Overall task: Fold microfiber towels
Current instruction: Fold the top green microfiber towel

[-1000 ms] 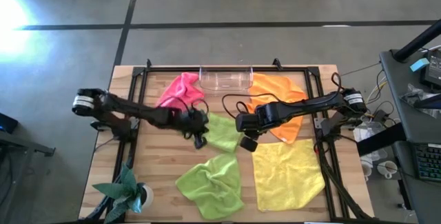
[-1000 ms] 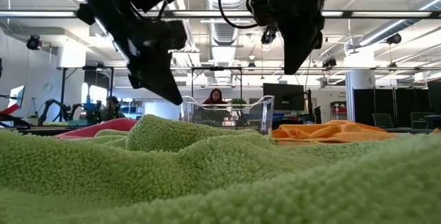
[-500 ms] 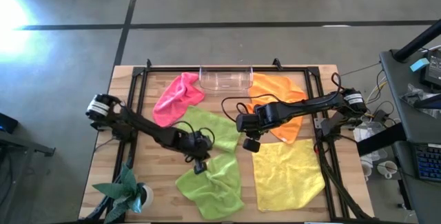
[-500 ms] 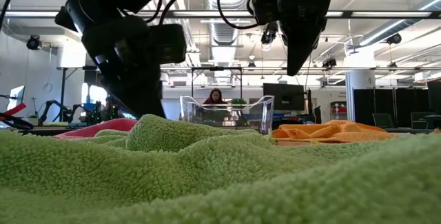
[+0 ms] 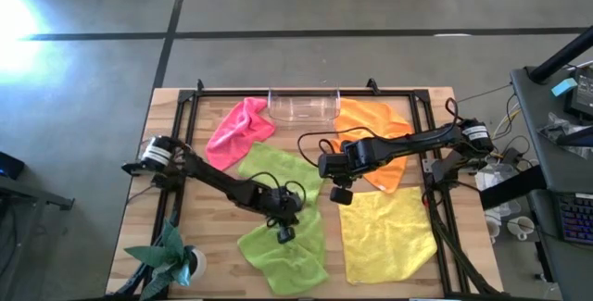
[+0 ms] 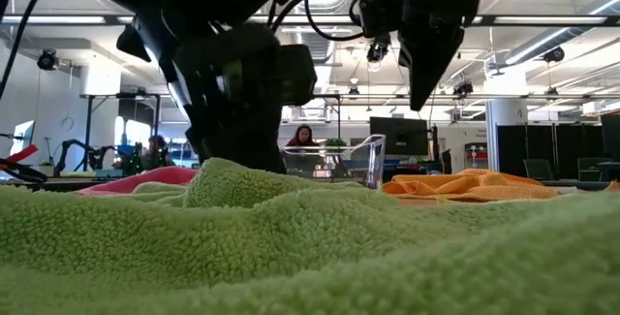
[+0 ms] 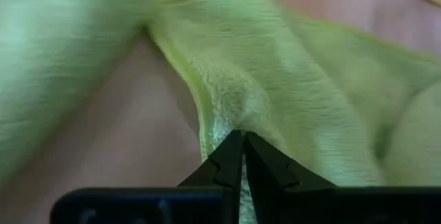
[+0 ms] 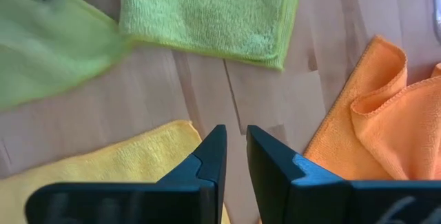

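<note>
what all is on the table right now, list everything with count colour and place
lime green towels: 2; one mid-table, one crumpled at the near edge
pink towel: 1, far left, beside the tray
orange towel: 1, far right
yellow towel: 1, near right
clear plastic tray: 1, far edge, centre
plant: 1, green, near left corner
person: 1, in the room beyond the table
left hand: shut and empty, on top of a lime green towel
right hand: empty, fingers slightly apart, above bare wood mid-table
</note>
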Controlling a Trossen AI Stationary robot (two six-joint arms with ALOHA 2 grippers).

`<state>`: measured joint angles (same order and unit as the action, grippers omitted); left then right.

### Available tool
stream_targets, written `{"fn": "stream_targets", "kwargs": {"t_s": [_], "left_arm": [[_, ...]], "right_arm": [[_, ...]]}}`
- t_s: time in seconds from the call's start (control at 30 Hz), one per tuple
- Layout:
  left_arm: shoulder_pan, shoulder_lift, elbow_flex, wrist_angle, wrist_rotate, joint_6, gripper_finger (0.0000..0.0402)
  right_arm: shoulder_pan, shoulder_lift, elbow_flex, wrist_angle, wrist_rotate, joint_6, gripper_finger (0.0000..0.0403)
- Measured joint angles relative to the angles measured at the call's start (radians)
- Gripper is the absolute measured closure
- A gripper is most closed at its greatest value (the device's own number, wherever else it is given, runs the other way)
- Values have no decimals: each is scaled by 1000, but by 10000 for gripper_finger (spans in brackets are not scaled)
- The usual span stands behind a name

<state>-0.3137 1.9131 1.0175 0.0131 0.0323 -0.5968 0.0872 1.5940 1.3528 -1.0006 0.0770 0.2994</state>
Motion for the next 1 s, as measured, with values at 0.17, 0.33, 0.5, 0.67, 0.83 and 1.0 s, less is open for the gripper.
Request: {"fn": "stream_targets", "kwargs": {"t_s": [0.17,0.33,0.5,0.67,0.83,1.0], "left_arm": [[-76,23,17,-10,123,-62,394],[-143,15,10,-22,153,-122,394],[-140,-23,11,-54,99,-129,394],[-108,-107,7,-242,-21,-79,394],[-74,-211,5,-460,-170,-21,394],[-4,-279,-15,-597,-349,-24,394]], "right_arm": [[0,0,-30,-2,0,-30,355],[0,0,-63,-3,0,-31,355],[0,0,-69,-1,-1,-31,355],[0,0,-69,-1,-3,-24,355],[0,0,-69,0,-9,-7,355],[0,-1,-69,0,-10,14,355]]}}
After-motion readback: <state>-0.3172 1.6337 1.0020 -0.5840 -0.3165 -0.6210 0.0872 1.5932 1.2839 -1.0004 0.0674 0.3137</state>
